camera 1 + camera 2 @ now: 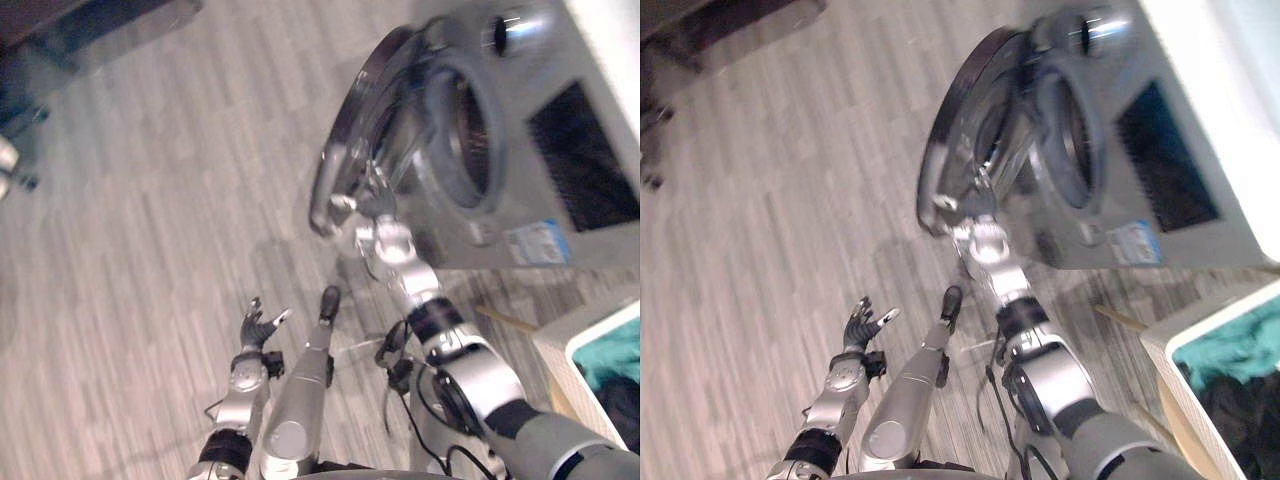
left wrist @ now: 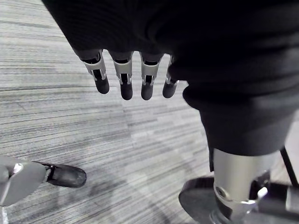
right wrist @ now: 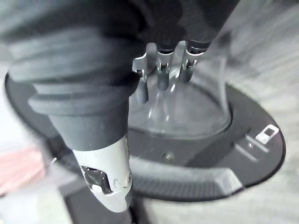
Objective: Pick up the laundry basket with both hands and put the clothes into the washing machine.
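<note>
White plastic laundry basket (image 1: 1165,365) of teal and dark clothes (image 1: 1230,345) sits at robot's right beside grey front-load washing machine (image 1: 470,235), round glass door (image 1: 350,110) open, right hand (image 1: 372,203) fingers straight against its glass, left hand (image 1: 258,325) spread, empty.

Teal clothes (image 1: 1232,348), white basket (image 1: 1166,385)

The washing machine (image 1: 520,205) stands ahead, its open door (image 1: 350,110) leftward, the laundry basket (image 1: 558,358) nearer, right.
</note>
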Controlling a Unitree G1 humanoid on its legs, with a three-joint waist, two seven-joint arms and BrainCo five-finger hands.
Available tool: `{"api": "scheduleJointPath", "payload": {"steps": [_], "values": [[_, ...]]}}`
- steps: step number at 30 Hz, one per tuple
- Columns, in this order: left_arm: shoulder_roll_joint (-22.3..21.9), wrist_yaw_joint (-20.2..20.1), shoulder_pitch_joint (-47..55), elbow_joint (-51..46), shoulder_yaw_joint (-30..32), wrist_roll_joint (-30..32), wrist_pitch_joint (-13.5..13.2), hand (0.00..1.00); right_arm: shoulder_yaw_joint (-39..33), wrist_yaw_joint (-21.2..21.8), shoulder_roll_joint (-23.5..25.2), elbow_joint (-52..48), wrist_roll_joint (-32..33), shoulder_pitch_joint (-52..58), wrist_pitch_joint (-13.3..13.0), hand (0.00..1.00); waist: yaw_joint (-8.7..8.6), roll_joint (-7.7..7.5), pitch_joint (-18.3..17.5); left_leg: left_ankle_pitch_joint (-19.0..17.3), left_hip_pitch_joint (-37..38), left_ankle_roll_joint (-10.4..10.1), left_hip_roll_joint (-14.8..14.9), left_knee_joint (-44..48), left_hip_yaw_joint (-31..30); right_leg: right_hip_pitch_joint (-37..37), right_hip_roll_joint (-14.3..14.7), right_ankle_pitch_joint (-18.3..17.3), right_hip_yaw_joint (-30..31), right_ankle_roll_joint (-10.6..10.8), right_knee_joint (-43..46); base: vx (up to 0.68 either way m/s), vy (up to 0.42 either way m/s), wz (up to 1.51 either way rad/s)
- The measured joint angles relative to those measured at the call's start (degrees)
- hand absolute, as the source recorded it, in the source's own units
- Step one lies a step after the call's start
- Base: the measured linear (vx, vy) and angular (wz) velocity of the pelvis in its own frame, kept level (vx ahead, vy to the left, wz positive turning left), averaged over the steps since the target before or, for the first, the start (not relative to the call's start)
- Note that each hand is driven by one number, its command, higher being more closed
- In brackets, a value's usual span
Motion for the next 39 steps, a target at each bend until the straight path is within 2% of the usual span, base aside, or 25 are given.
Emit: {"api": "scheduleJointPath", "payload": {"steps": [1, 2, 4, 6, 8, 11, 13, 15, 17, 18, 20, 21, 23, 24, 25, 27, 29, 30, 32, 34, 36, 39], "values": [[-0.9, 0.1, -0.2, -0.7, 0.1, -0.4, -0.1, 0.00, -1.2, -1.0, -0.3, 0.0, 1.1, -5.8, -0.4, 0.00, 1.43, 1.61, 0.6, 1.9, 0.4, 1.6, -0.1, 0.1, -2.1, -0.5, -0.9, -1.9, -2.4, -0.8, 3.0, 0.06, -0.118, 1.24], [-0.9, 0.1, -0.5, -1.1, 0.1, -0.8, -0.2, 0.00, -1.1, -0.5, -1.8, -0.5, 1.8, -10.1, -2.5, 0.00, 1.89, 1.77, 0.9, 3.1, -1.0, 1.1, -1.0, -0.1, -4.4, -1.2, -2.9, -3.9, -5.2, -0.5, 6.4, 0.08, -0.107, 1.34], [-0.9, 0.1, -1.0, -1.0, -0.3, -1.0, -0.1, 0.00, -1.6, -0.5, -4.4, -1.1, 2.8, -14.7, -4.2, 0.00, 3.09, 1.71, 1.0, 4.3, -2.4, 0.4, -2.5, -0.3, -8.3, -1.9, -4.6, -5.5, -6.7, -0.9, 10.0, 0.09, -0.123, 1.34], [-0.9, 0.1, -1.0, -1.0, -1.4, -1.4, 0.0, 0.00, -3.1, -0.7, -6.2, -1.1, 4.1, -17.2, -4.5, 0.00, 4.95, 1.54, 1.0, 4.9, -2.7, -0.4, -3.0, -1.1, -11.1, -1.9, -5.2, -6.6, -6.7, 0.1, 11.9, 0.10, -0.147, 0.96], [-0.9, 0.1, -1.0, -1.0, -1.8, -1.4, 0.0, 0.00, -3.4, -0.7, -6.8, -1.1, 4.4, -17.8, -4.5, 0.00, 5.37, 1.31, 1.0, 5.0, -2.7, -0.6, -3.1, -1.6, -12.4, -1.9, -5.2, -6.9, -5.8, 0.6, 12.7, 0.07, -0.093, 0.42], [-0.9, 0.0, -2.3, -1.1, -2.6, -1.4, 0.1, 0.00, -1.8, -1.5, -6.8, -3.9, 4.3, -17.0, -4.0, 0.00, 5.07, -0.07, 1.6, 5.0, -2.5, -0.6, -2.8, -1.6, -11.0, -2.3, -4.6, -6.8, -4.0, 0.7, 12.1, 0.04, -0.052, -0.11], [-0.6, 0.1, -4.8, -1.2, -3.3, -1.4, 0.2, 0.00, 0.4, -1.8, -7.0, -10.8, 4.2, -14.7, -4.1, 0.00, 3.82, -1.55, 2.5, 5.0, -2.2, -0.6, -2.0, -1.6, -9.3, -2.4, -3.4, -6.2, -2.4, 0.1, 10.3, -0.01, -0.041, -0.52], [0.4, 0.3, -8.6, -1.2, -4.4, -1.2, 0.7, 0.00, 2.3, -1.8, -7.2, -16.8, 2.7, -10.7, -4.5, 0.00, 2.17, -3.42, 2.9, 5.0, -2.0, -0.5, -0.5, -1.6, -7.4, -2.6, -1.2, -4.1, -0.3, 0.0, 7.7, -0.05, -0.032, -0.72], [2.2, 1.5, -14.4, -1.0, -5.0, 0.3, 1.4, 0.00, 4.7, -1.4, -7.5, -21.1, -0.4, -4.3, -4.7, 0.00, -0.75, -6.34, 3.1, 5.0, -1.2, -0.5, 1.1, -1.9, -4.1, -2.6, 1.6, -1.5, 3.8, -0.5, 3.6, -0.12, -0.012, -0.96], [2.7, 1.9, -16.0, -0.9, -4.9, 1.0, 1.5, 0.00, 5.3, -1.4, -7.6, -22.1, -1.1, -2.6, -4.7, 0.00, -1.89, -6.88, 3.1, 4.9, -1.2, -0.5, 1.4, -2.0, -3.3, -2.7, 2.2, -0.6, 4.8, -0.6, 2.5, -0.15, 0.016, -0.99], [6.0, 3.6, -22.6, -0.1, -4.8, 3.7, 1.8, 0.00, 8.1, 0.0, -10.1, -27.7, -5.1, 4.9, -4.7, 0.00, -5.25, -8.59, 3.4, 4.9, -1.2, -0.4, 2.7, -2.0, -0.2, -3.5, 4.4, 2.7, 8.9, -0.1, -1.5, -0.15, 0.041, -1.01], [7.1, 4.0, -24.4, 0.4, -4.8, 4.0, 2.0, 0.00, 8.8, 0.4, -11.1, -29.4, -6.0, 6.7, -4.7, 0.00, -6.02, -8.88, 3.6, 4.9, -1.2, -0.4, 2.9, -2.1, 0.4, -3.6, 4.8, 3.4, 9.6, 0.1, -2.5, -0.13, 0.047, -0.96], [12.8, 4.9, -30.7, 3.1, -4.8, 6.1, 2.6, 0.00, 9.3, 3.0, -15.1, -35.4, -10.2, 13.2, -4.9, 0.00, -9.08, -10.67, 4.0, 4.8, -1.2, -0.2, 3.5, -3.1, 3.3, -4.6, 6.2, 6.6, 12.7, 0.3, -5.8, -0.12, 0.047, -0.90], [14.4, 5.2, -32.4, 4.1, -4.7, 6.1, 2.8, 0.00, 9.1, 3.8, -15.8, -36.3, -11.3, 14.6, -5.1, 0.00, -9.95, -11.13, 4.2, 4.8, -1.2, -0.2, 3.8, -3.2, 4.0, -4.7, 6.6, 7.3, 13.5, 0.6, -6.8, -0.09, 0.029, -0.78], [17.5, 5.4, -35.9, 6.6, -4.2, 6.1, 2.9, 0.00, 7.9, 4.7, -16.7, -37.4, -12.3, 17.4, -5.7, 0.00, -11.07, -12.37, 4.4, 4.8, -1.3, 0.0, 4.3, -3.3, 5.5, -4.9, 7.4, 8.9, 14.9, 0.5, -8.5, -0.07, 0.012, -0.63], [24.1, 6.6, -42.2, 11.1, -4.0, 6.1, 3.5, 0.00, 5.7, 6.2, -17.5, -38.9, -12.8, 21.2, -6.2, 0.00, -13.01, -14.12, 4.6, 4.8, -1.7, 0.5, 4.5, -3.4, 7.7, -5.5, 8.3, 11.2, 17.2, 0.1, -10.7, -0.04, 0.010, -0.61], [30.4, 8.6, -46.6, 14.9, -1.7, 5.9, 4.8, 0.00, 3.4, 6.7, -17.3, -39.0, -12.8, 22.6, -7.3, 0.00, -14.82, -14.86, 4.9, 4.6, -2.1, 0.8, 4.9, -3.3, 9.5, -5.5, 9.2, 13.8, 19.2, 0.2, -13.5, 0.00, 0.012, -0.55], [31.4, 7.6, -47.2, 15.6, -4.1, 6.2, 4.6, 0.00, 1.7, 6.8, -17.6, -39.2, -12.8, 23.4, -8.3, 0.00, -14.90, -14.97, 4.9, 4.5, -2.5, 1.1, 5.1, -3.2, 10.9, -5.6, 9.6, 15.3, 20.5, 0.6, -15.5, 0.01, 0.016, -0.50], [31.5, 9.1, -48.0, 16.8, -3.5, 6.2, 4.5, 0.00, 0.7, 6.8, -17.7, -39.5, -12.7, 23.4, -9.1, 0.00, -15.41, -15.38, 4.9, 4.3, -3.0, 1.2, 5.2, -3.1, 12.1, -5.9, 9.9, 16.6, 21.7, 0.7, -17.0, 0.02, 0.012, -0.41], [34.3, 10.4, -50.3, 20.6, -0.7, 6.2, 4.7, 0.00, 1.4, 7.5, -17.9, -42.8, -12.7, 25.2, -10.9, 0.00, -16.35, -16.42, 5.4, 4.2, -4.4, 1.3, 5.6, -2.4, 12.8, -6.4, 10.6, 19.0, 23.3, 0.6, -19.7, 0.02, -0.002, -0.35], [37.6, 10.9, -52.1, 20.9, 1.3, 6.2, 5.1, 0.00, 0.9, 7.6, -18.1, -46.6, -12.7, 27.8, -11.7, 0.00, -16.51, -17.59, 5.9, 3.6, -5.8, 1.5, 6.1, -0.7, 13.3, -6.5, 11.2, 20.6, 24.2, 1.1, -21.7, 0.01, -0.003, -0.20], [39.7, 11.4, -54.1, 20.7, 3.5, 6.2, 5.2, 0.00, -1.0, 7.7, -18.1, -51.0, -12.7, 32.7, -12.8, 0.00, -16.09, -17.84, 5.9, 2.5, -7.7, 1.4, 6.5, 1.9, 13.7, -6.5, 11.4, 22.0, 25.4, 1.5, -23.6, 0.01, 0.025, -0.13]]}}
